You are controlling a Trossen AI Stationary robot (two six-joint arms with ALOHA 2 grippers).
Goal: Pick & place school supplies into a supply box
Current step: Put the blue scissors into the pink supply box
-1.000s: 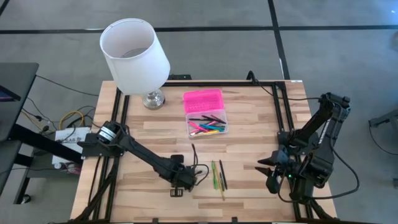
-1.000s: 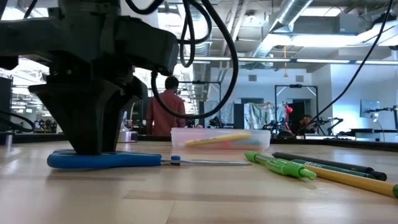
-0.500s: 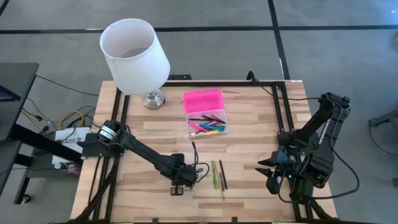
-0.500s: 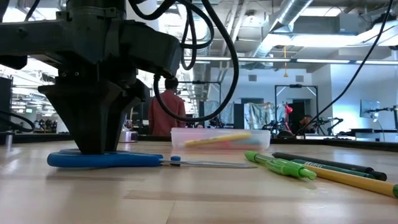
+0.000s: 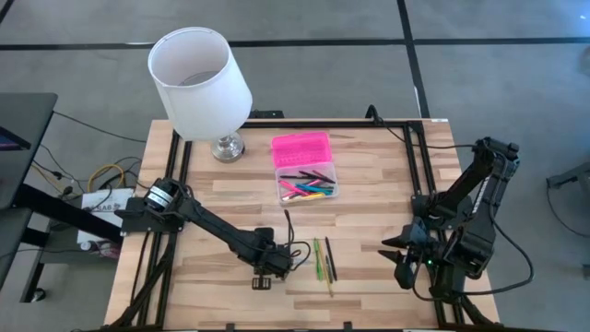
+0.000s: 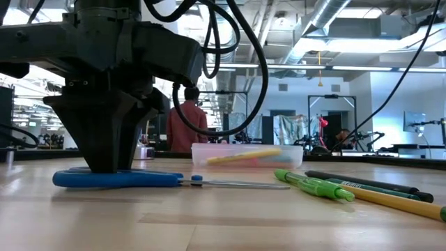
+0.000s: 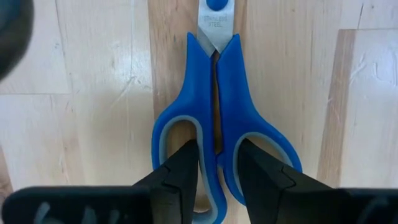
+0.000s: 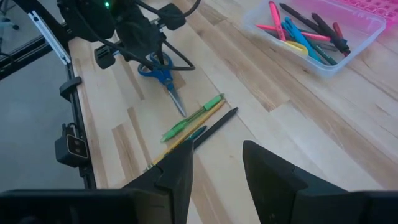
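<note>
Scissors (image 7: 214,118) with blue handles lie flat on the wooden table (image 5: 369,198), near its front edge and left of centre, blades shut. My left gripper (image 7: 216,171) stands straight down over the handles, its two fingers (image 7: 186,168) set one inside each handle loop, a narrow gap between them, clamped on the inner sides of the loops. Just to the right of the scissors lie a green marker (image 6: 313,185), a yellow pencil (image 6: 390,201) and a dark pen (image 6: 362,183), close together and in nobody's way. Farther back sits the supply box (image 5: 309,184), its clear base holding several coloured pens, the pink lid (image 5: 300,148) lying open behind it. A white lamp (image 5: 198,83) stands at the table's back left. My right gripper (image 8: 214,165) hangs over the table's right front, fingers apart, holding nothing. Since a second ago my left fingers have drawn closer together, and the arm has shifted slightly; the scissors have not moved.
</note>
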